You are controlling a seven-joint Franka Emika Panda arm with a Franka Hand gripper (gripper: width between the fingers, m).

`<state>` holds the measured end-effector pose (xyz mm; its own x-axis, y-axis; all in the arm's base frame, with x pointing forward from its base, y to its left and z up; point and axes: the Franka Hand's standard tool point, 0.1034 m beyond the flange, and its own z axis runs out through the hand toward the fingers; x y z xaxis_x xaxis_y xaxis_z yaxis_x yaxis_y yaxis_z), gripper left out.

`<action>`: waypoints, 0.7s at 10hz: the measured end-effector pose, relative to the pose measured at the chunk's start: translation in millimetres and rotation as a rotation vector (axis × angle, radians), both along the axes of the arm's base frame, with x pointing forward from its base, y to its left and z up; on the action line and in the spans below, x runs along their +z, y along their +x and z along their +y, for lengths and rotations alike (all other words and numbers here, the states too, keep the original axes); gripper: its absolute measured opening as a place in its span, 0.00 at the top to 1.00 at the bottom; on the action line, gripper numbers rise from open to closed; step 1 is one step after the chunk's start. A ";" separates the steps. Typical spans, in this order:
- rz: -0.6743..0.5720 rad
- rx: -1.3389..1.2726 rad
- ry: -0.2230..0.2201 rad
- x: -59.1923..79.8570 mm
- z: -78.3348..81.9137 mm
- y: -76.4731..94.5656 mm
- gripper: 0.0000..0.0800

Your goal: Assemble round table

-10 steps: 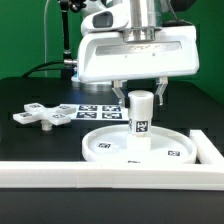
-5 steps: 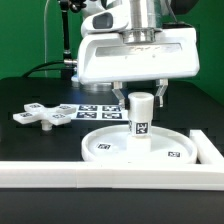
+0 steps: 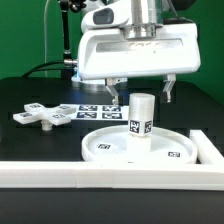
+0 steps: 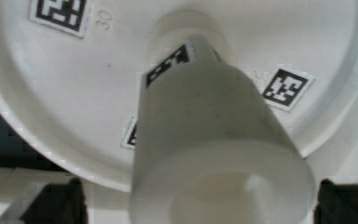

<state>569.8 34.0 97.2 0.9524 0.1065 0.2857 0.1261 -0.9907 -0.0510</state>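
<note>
The white round disc (image 3: pixel 140 145) lies flat on the black table, its rim up. The short thick cylinder leg (image 3: pixel 141 118) stands upright at its centre, a square tag on its side. My gripper (image 3: pixel 141 88) is open just above and around the leg's top, a finger on each side, not touching it. In the wrist view the leg (image 4: pixel 211 140) fills the middle over the disc (image 4: pixel 60 90), with the dark fingertips (image 4: pixel 57 203) wide apart beside it. The flat cross-shaped base piece (image 3: pixel 42 114) lies at the exterior view's left.
The marker board (image 3: pixel 100 110) lies behind the disc. A long white border wall (image 3: pixel 110 176) runs along the front, with a side wall running back at the exterior view's right.
My fingers have spread apart and let go of the leg. The gripper has risen slightly. The leg stays upright on the disc.
</note>
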 end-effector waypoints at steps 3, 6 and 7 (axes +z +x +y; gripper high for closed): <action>0.029 0.002 0.007 11.1 -0.6 0.1 0.19; 0.087 0.006 0.014 1.9 0.1 -6.0 0.19; 0.174 0.013 0.031 0.3 4.8 -8.7 0.19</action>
<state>561.1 38.8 97.4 0.9864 0.1128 0.1195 0.1254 -0.9867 -0.1038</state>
